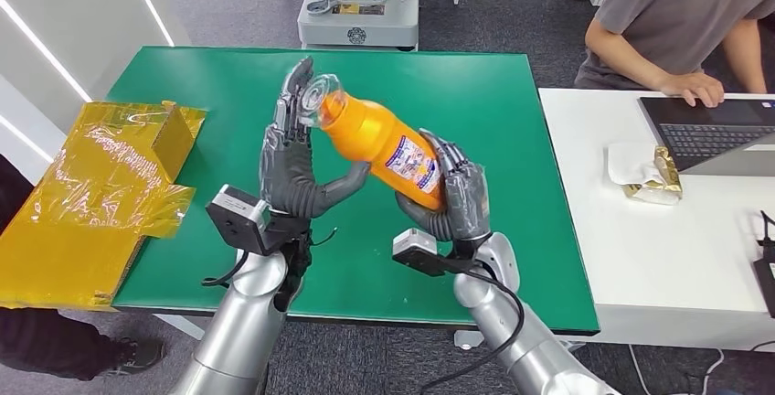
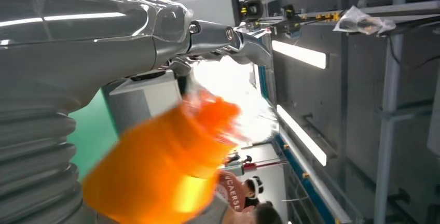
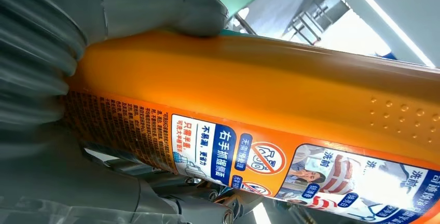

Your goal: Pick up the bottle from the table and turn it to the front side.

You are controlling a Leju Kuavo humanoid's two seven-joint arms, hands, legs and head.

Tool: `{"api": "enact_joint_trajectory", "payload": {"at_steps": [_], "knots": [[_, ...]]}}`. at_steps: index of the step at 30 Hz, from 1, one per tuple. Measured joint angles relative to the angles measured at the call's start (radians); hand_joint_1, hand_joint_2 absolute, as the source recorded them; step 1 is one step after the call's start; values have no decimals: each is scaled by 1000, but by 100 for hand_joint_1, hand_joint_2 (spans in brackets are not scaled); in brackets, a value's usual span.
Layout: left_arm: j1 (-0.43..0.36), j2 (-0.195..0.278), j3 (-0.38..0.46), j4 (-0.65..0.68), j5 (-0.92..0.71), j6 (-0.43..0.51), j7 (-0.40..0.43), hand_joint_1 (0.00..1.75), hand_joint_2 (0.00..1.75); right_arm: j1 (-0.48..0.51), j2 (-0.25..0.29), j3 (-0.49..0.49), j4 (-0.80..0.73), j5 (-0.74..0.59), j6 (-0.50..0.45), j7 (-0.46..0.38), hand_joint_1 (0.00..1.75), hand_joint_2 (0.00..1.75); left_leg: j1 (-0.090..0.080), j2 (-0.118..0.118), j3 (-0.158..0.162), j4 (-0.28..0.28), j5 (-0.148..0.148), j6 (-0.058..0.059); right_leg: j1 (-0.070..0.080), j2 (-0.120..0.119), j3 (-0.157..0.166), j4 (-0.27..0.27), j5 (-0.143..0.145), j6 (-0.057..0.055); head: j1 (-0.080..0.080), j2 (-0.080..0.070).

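The orange plastic bottle with a clear cap point(image 1: 384, 141) is held tilted above the green table point(image 1: 512, 93), presumably so its label can be rotated forward. Its base is gripped by the right hand point(image 1: 454, 196); its neck is beside the open, raised left hand point(image 1: 294, 157), fingers at the cap, thumb beneath.

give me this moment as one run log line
bottle: lifted, tilted | left hand: open beside cap end | right hand: grips base | table
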Motion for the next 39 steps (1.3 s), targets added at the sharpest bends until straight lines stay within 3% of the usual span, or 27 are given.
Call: {"api": "enact_joint_trajectory", "payload": {"at_steps": [12,39], "knots": [[-29,-9,-1,-2,9,-7,3,0,175,-41,2,64,61,-14,0,4,175,175,0,0,0,0,0,0,0,0,0,0,0,0,0,0],[-82,-8,-2,40,31,-11,2,0,175,-4,30,1,-40,90,0,12,175,175,0,0,0,0,0,0,0,0,0,0,0,0,0,0]]}}
